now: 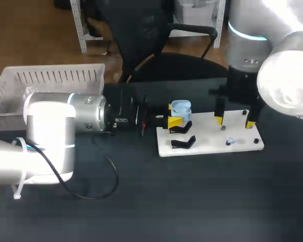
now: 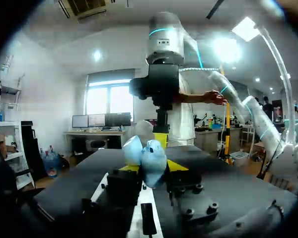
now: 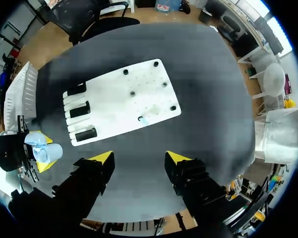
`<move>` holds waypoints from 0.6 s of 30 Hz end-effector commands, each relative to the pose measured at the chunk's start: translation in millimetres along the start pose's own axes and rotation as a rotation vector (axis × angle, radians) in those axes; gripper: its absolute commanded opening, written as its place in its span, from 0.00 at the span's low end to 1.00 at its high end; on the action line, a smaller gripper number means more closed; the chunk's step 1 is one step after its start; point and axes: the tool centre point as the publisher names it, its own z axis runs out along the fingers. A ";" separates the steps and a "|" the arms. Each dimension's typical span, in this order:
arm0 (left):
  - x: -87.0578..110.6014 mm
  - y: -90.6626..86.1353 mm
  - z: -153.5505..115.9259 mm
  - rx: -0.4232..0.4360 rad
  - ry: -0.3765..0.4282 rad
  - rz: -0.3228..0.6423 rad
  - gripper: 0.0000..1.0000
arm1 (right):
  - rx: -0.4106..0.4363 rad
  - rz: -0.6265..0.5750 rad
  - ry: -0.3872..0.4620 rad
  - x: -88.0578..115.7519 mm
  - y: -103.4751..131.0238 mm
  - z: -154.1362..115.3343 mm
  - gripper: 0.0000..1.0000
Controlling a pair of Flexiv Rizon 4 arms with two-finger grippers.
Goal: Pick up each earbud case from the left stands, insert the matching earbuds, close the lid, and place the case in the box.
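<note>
- Firstly, the white box sits at the upper left of the head view, on the dark table, beyond the left arm.
- At mid-frame the light blue earbud case is clamped between the yellow tips of the left pincer. Its lid is up, and its inside cannot be made out.
- Just beside it lies a white board, with black stands along its left edge and a small pale earbud toward its lower right.
- The left arm lies level, entering from the left, its pincer pointing right.
- The right arm stands upright over the board's right half, and the right pincer is spread wide with nothing between its tips.
</note>
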 end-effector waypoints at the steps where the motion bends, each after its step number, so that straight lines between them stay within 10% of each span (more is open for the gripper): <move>1: 0.5 -1.8 0.7 -0.008 -0.002 0.004 0.00 | -0.010 -0.010 -0.009 0.2 -2.4 14.8 0.55; 18: 0.5 -1.8 0.7 -0.008 -0.002 0.004 0.00 | -0.017 -0.079 -0.029 -0.8 -8.3 60.1 0.45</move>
